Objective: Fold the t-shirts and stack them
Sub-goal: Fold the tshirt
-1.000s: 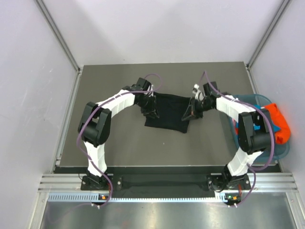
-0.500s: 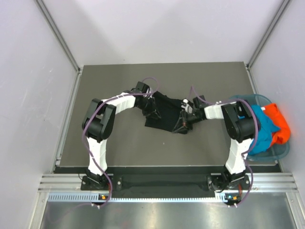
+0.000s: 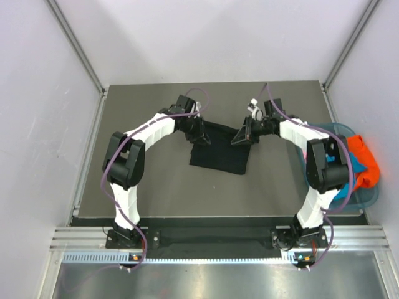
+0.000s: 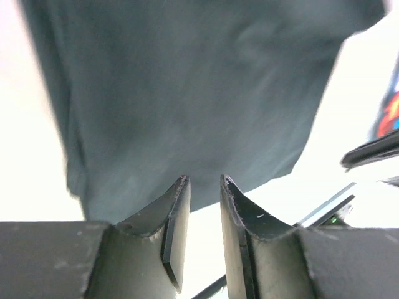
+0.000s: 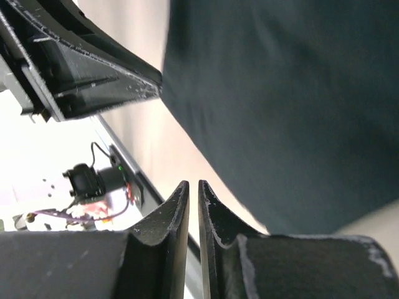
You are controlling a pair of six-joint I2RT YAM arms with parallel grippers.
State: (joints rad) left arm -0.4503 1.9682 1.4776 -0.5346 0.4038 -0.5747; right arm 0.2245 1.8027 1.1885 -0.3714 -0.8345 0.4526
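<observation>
Matt black cloth on the black t-shirt (image 3: 219, 152): soft, fine-woven, faintly creased, without any shine. Beneath the black t-shirt, a table (image 3: 156, 180) in dull dark grey, smooth and even. Right of the black t-shirt, a basket (image 3: 369, 198) of translucent blue-green plastic, slightly glossy at the rim, with matt cloth inside: an orange t-shirt (image 3: 366, 163) and a teal-blue t-shirt (image 3: 354, 168). At the far edge of the black t-shirt, hard black plastic on the left gripper (image 4: 204, 182) and the right gripper (image 5: 193, 185), matt, scuffed pale and rough along the finger edges. Nearer than the black t-shirt, a rail (image 3: 87, 235) of bare brushed metal.
</observation>
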